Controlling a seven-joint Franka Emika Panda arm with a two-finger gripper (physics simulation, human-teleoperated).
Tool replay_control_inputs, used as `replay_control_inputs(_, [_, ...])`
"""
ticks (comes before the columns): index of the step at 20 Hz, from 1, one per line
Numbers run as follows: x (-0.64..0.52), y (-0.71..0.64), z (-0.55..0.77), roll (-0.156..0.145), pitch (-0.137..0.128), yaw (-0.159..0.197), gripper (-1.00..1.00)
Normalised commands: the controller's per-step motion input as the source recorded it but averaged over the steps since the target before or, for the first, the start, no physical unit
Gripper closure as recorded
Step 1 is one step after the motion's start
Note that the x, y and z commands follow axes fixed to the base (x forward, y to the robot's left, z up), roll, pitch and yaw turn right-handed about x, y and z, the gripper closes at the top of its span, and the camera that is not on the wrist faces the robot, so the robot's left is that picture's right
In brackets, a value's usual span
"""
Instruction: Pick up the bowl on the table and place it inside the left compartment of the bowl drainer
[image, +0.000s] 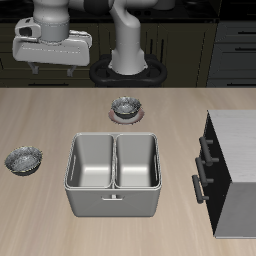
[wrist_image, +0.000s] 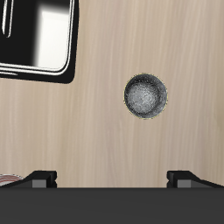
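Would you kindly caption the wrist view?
Open tool above the silvery bowl, with the bowl drainer nearby.

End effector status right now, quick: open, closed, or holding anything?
End effector: open and holding nothing, with its fingers spread wide above the table, the bowl lying below it, untouched.

- A smaller dark bowl (image: 125, 105) is sitting on its pinkish saucer (image: 127, 115) near the bowl drainer.
- A dark cabinet (image: 232, 172) is standing with its grey top showing.
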Motion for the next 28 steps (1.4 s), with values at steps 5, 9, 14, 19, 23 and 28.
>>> replay_control_inputs(5, [-0.05,-0.31,0.05,-0.014,0.000,0.008,-1.00])
replay_control_inputs(9, [0.10,-0.46,0.15,-0.027,-0.009,0.015,-1.00])
replay_control_inputs(14, [0.02,-0.20,0.07,0.025,0.001,-0.011,-1.00])
replay_control_inputs(19, [0.10,-0.08,0.01,0.011,0.007,0.014,-1.00])
replay_control_inputs(23, [0.09,-0.05,-0.11,-0.011,0.019,-0.039,-1.00])
replay_control_inputs(28, [0.16,-0.30,0.07,-0.055,0.006,-0.036,-1.00])
